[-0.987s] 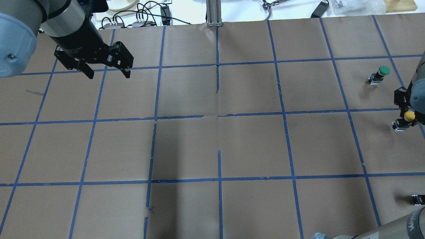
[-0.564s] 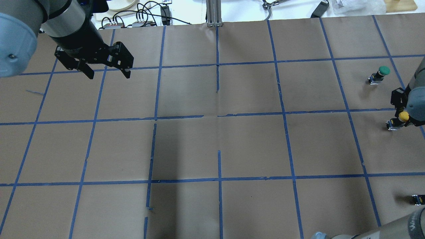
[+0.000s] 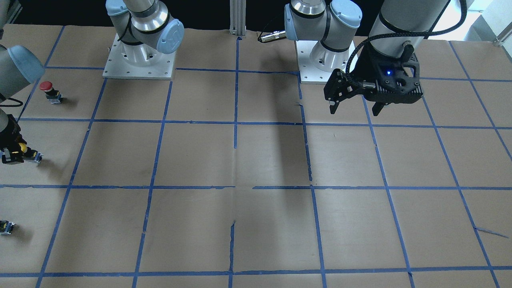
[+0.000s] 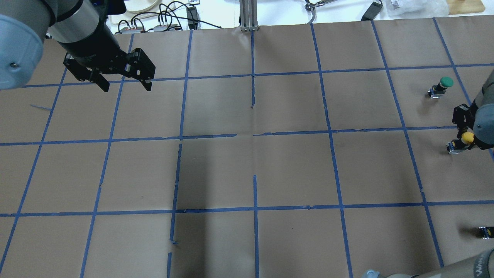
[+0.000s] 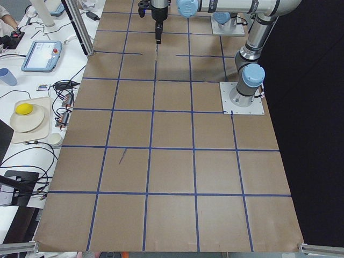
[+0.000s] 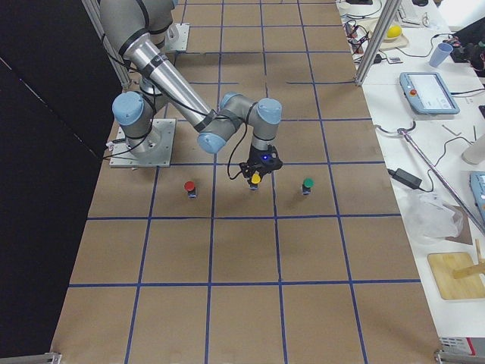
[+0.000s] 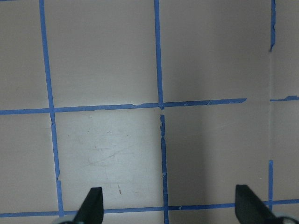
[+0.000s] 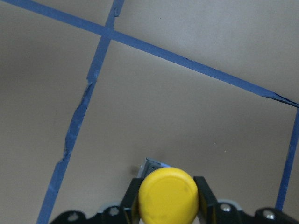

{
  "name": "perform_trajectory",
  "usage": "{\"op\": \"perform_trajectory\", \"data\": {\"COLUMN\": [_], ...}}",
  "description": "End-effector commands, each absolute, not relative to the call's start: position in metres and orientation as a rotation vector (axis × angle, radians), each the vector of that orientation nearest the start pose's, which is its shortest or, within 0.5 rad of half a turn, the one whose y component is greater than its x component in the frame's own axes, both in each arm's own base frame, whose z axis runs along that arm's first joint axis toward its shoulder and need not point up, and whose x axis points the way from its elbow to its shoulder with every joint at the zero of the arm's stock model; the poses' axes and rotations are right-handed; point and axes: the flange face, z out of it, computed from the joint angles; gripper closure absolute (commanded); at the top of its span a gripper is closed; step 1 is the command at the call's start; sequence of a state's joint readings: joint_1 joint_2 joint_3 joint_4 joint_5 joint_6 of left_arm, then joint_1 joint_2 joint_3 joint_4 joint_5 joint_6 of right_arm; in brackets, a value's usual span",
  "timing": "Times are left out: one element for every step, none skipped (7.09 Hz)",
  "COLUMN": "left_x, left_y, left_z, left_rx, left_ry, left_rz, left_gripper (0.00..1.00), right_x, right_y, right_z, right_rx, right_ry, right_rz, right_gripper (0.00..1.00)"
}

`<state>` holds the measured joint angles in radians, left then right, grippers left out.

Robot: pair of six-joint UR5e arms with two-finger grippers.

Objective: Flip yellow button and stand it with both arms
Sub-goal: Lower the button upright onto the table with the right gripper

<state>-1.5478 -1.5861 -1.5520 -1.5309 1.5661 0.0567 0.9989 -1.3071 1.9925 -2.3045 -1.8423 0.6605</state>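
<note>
The yellow button (image 4: 468, 138) is at the table's right edge, its yellow cap between the fingers of my right gripper (image 4: 471, 138), which is shut on it. The silvery base (image 4: 452, 148) sticks out toward the table's middle, low over the paper. In the right wrist view the cap (image 8: 168, 196) sits between both fingers (image 8: 203, 196). The button also shows in the front view (image 3: 23, 148) and the right-side view (image 6: 256, 178). My left gripper (image 4: 125, 85) hovers open and empty over the far left of the table; it also shows in the front view (image 3: 356, 109).
A green button (image 4: 441, 85) stands beyond the yellow one. A red button (image 3: 49, 89) stands on the robot's side of it. The red button's base stands near the right edge. The brown paper table (image 4: 293, 170) has a blue tape grid.
My right gripper has moved a little toward the table's middle with the yellow button in it. The left arm has not moved.
</note>
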Motion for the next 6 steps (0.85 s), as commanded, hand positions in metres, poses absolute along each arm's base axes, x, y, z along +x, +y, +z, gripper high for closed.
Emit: {"op": "perform_trajectory", "data": {"left_x": [-0.122, -0.122, -0.117, -0.116, -0.116, -0.116], "left_y": [-0.506, -0.506, -0.508, -0.508, -0.508, -0.508], "left_z": [0.496, 0.499, 0.505, 0.505, 0.505, 0.505], "left_rx": [0.053, 0.056, 0.041, 0.040, 0.040, 0.042], "left_ry": [3.143, 3.141, 3.137, 3.126, 3.126, 3.123], "left_rz": [-0.075, -0.082, -0.101, -0.102, -0.100, -0.102], "left_gripper": [0.00, 0.00, 0.00, 0.00, 0.00, 0.00], "right_x": [-0.192, -0.192, -0.192, -0.191, -0.189, -0.190], "right_y": [-0.494, -0.493, -0.492, -0.490, -0.486, -0.485], "right_z": [0.230, 0.228, 0.228, 0.230, 0.233, 0.247], "right_rx": [1.974, 1.972, 1.964, 1.961, 1.953, 1.917], "right_ry": [2.790, 2.796, 2.807, 2.811, 2.820, 2.858], "right_rz": [-0.088, -0.077, -0.070, -0.036, 0.004, -0.027], "right_gripper": [0.71, 0.49, 0.44, 0.38, 0.30, 0.21]}}
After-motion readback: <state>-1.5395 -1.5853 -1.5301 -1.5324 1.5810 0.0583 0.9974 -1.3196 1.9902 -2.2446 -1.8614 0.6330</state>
